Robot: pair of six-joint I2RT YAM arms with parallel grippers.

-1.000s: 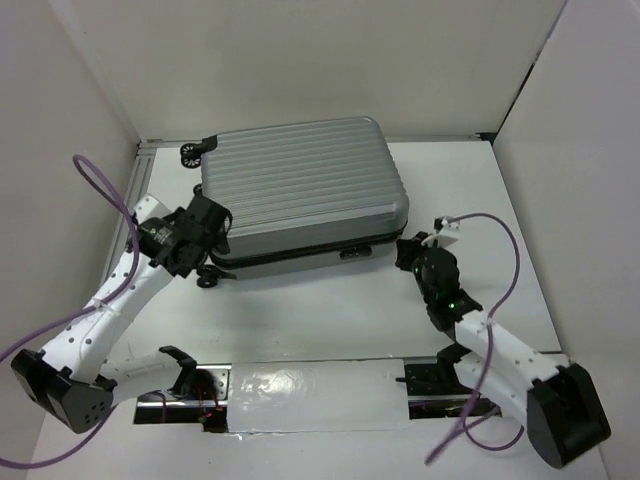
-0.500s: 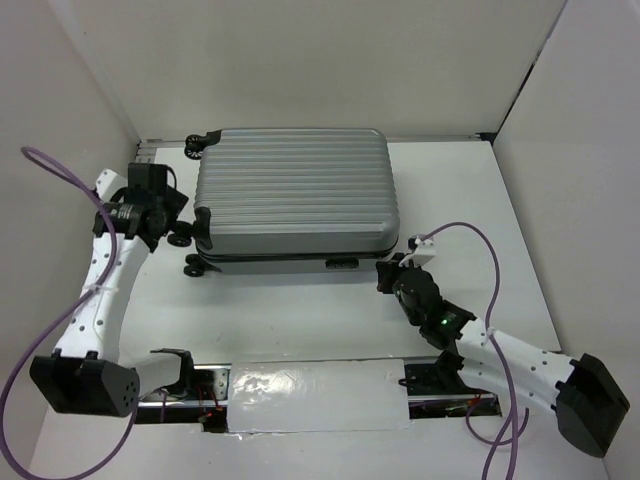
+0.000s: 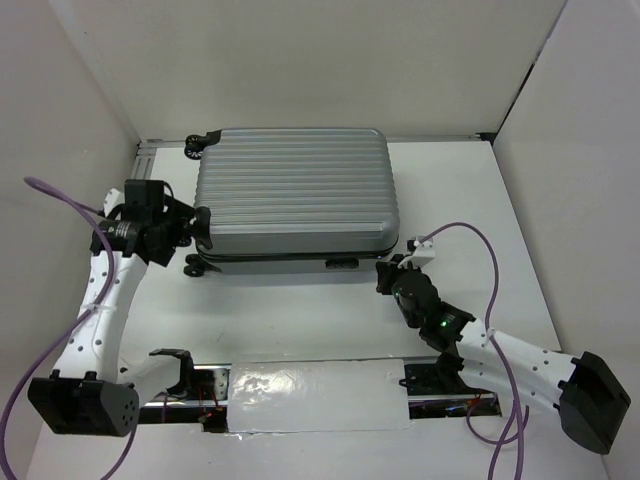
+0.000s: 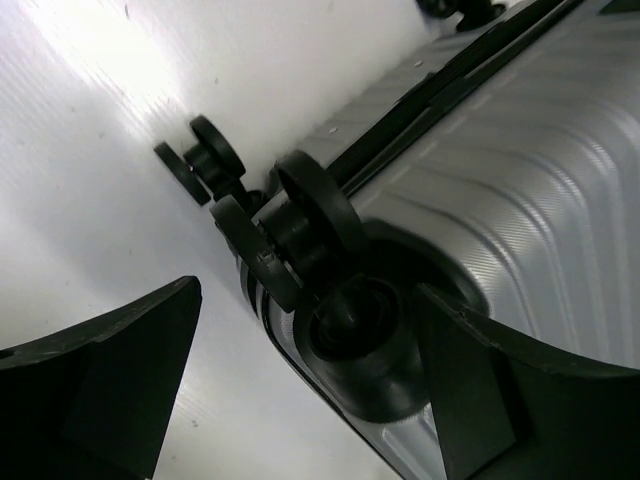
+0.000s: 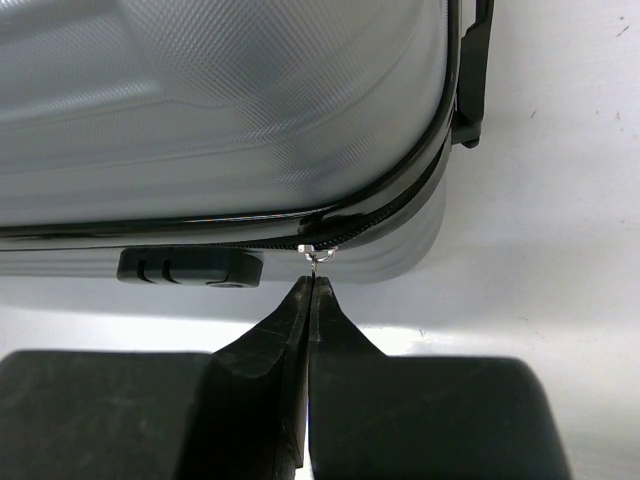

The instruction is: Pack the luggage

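The luggage (image 3: 295, 190) lies flat and closed on the white table, ribbed silver-grey shell up, black wheels at its left end. My left gripper (image 3: 190, 232) is open, its jaws either side of the near-left wheel (image 4: 310, 215) and shell corner (image 4: 540, 180); I cannot tell if they touch it. My right gripper (image 3: 385, 272) is at the near right corner of the case (image 5: 220, 100). It is shut (image 5: 312, 285) on the small metal zipper pull (image 5: 320, 255) hanging from the black zipper line.
A black lock block (image 5: 190, 268) sits on the case's near side, left of the pull. White walls close in the left, back and right. A strip of silver tape (image 3: 310, 395) runs between the arm bases at the near edge.
The case has swung from tilted to square with the table. My left gripper swung out left, then came back to the wheel corner. My right gripper moved down-left to the near edge.
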